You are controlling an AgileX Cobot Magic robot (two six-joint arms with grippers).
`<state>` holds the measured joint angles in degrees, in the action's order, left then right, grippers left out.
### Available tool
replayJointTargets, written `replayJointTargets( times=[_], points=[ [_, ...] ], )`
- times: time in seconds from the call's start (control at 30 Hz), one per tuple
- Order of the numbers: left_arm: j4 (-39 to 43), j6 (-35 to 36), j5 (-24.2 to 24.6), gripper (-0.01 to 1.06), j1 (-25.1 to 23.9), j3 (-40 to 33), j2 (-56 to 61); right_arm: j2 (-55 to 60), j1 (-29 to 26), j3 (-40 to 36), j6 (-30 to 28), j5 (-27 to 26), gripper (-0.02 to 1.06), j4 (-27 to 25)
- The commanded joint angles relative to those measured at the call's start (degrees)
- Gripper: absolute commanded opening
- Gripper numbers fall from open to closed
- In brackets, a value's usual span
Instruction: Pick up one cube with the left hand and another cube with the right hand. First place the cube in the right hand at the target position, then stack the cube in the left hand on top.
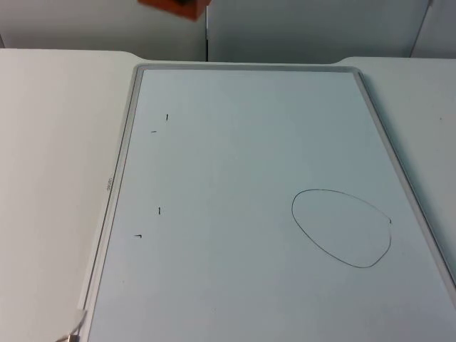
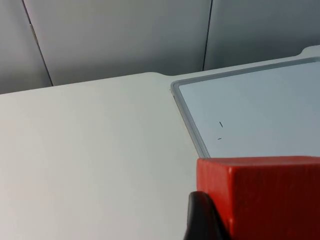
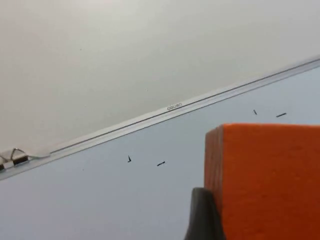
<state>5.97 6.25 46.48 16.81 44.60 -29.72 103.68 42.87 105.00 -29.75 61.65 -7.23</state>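
The left gripper [image 2: 212, 220] holds a red cube [image 2: 260, 195] above the white tabletop [image 2: 90, 160], one black fingertip [image 2: 200, 217] pressed against the cube's side, near the corner of a framed whiteboard [image 2: 260, 110]. From above, the whiteboard [image 1: 235, 199] lies flat on the tabletop [image 1: 50, 142], with a few small black marks [image 1: 158, 210] toward its left side and a hand-drawn oval outline [image 1: 342, 226] toward its right. At the far edge, an orange-red block [image 1: 174, 7] hangs in front of the grey wall. The right gripper [image 3: 215, 220] clamps an orange cube [image 3: 265, 180] above the whiteboard's surface, away from its grey frame [image 3: 170, 111] and a metal clip [image 3: 12, 157].
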Motion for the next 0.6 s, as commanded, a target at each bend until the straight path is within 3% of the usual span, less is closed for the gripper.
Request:
replayJointTargets(
  times=[0.0, 0.23, 0.57],
  points=[
    [-0.4, 0.1, 0.0, 0.00, 0.4, -0.4, 0.3, -3.1, -0.9, 0.5, 2.6, 1.3, 0.00, -0.8],
    [-0.4, 0.1, 0.4, 0.00, 0.4, -0.4, 0.3, -11.5, -5.8, 0.2, 12.4, 6.3, 0.00, 4.4],
    [-0.4, 0.1, 0.5, 0.00, 0.4, -0.4, 0.3, -25.0, -11.8, -11.1, 14.8, 5.3, 0.00, 4.5]
  ],
)
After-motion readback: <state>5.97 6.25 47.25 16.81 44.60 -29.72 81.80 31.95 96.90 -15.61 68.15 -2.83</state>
